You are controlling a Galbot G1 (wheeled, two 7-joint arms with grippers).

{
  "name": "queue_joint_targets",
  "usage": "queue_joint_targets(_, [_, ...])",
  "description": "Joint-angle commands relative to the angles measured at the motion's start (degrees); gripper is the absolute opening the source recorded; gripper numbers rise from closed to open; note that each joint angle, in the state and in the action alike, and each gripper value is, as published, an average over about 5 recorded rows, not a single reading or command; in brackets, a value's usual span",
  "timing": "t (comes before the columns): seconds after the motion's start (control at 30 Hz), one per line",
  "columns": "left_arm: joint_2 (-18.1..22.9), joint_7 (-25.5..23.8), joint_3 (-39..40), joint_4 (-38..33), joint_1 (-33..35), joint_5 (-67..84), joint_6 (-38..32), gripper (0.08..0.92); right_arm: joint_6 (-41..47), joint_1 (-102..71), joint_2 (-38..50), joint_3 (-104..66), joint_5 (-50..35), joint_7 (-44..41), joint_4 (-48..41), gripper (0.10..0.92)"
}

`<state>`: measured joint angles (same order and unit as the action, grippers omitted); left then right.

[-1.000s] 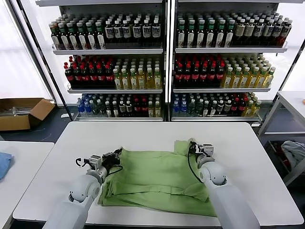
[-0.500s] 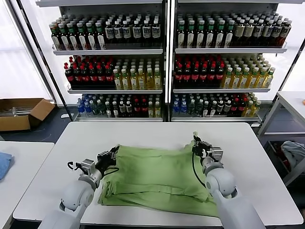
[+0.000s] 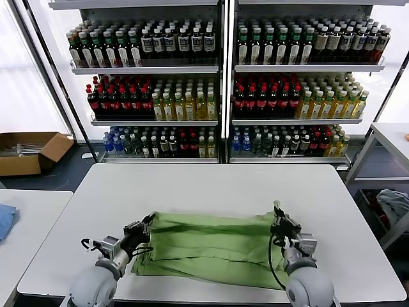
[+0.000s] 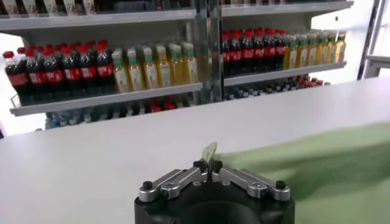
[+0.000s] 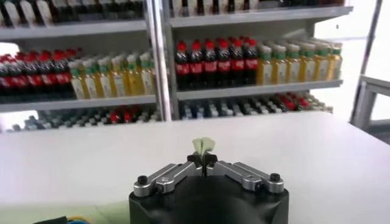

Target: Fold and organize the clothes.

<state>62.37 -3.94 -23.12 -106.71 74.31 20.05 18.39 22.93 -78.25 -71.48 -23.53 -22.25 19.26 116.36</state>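
nearby, bottle shelves (image 3: pixel 223 83), cardboard box (image 3: pixel 29 150), blue cloth (image 3: pixel 5 219)

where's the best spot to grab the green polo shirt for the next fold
Judging by its pose, take the green polo shirt by the two corners of its far folded edge. That edge lies straight across the table. The left claw and right claw are shut on those corners, one per side, from the near side.
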Motion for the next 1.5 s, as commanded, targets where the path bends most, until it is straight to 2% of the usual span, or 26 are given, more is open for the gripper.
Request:
queue_joint_targets(0.03, [-0.5, -0.5, -2.0, -2.3, 6.3, -1.3, -0.6, 0.089, -0.2, -11.1, -0.1, -3.4, 2.9, 2.1, 4.8, 0.116])
queue_joint_targets(0.2, [0.1, -1.5, -1.3, -3.1, 8.2, -3.0, -0.7, 0.089, -1.3, -12.0, -0.2, -2.4, 4.5, 2.3, 3.0, 0.116])
queue_joint_targets(0.53, [2.3, -2.2, -0.3, -0.6, 7.0, -5.3, -0.9, 0.089, -2.9, -8.7, -0.9, 1.2, 7.9, 2.4, -4.0, 0.116])
queue_joint_targets(0.67, [2.8, -2.2, -0.1, -1.5, 7.5, -7.4, -1.5, 0.123, -3.4, -8.2, -1.6, 2.2, 10.7, 2.3, -6.9, 0.133])
queue_joint_targets(0.83, [2.9, -1.3, -0.4, -6.8, 8.7, -9.0, -1.3, 0.253, -5.3, -9.1, -1.6, 2.1, 13.2, 2.6, -6.9, 0.259])
queue_joint_targets(0.97, [3.4, -0.1, -1.7, -11.5, 10.6, -10.2, -0.1, 0.375, -9.5, -11.5, -0.9, 0.5, 12.2, 2.2, -0.2, 0.371])
queue_joint_targets(1.1, [5.6, 1.5, -3.9, -14.5, 12.4, -10.5, 1.5, 0.487, -12.4, -12.2, -0.8, -0.6, 10.7, 1.9, 6.7, 0.493])
queue_joint_targets(1.33, [10.2, 4.3, -6.5, -11.8, 13.3, -5.3, 3.6, 0.686, -12.5, -10.4, -1.0, 1.3, 10.4, 2.2, 11.8, 0.692])
queue_joint_targets(1.5, [11.4, 5.0, -7.9, -7.9, 13.0, -1.3, 4.8, 0.805, -11.5, -8.2, 0.9, 0.3, 8.1, 2.7, 13.1, 0.806])
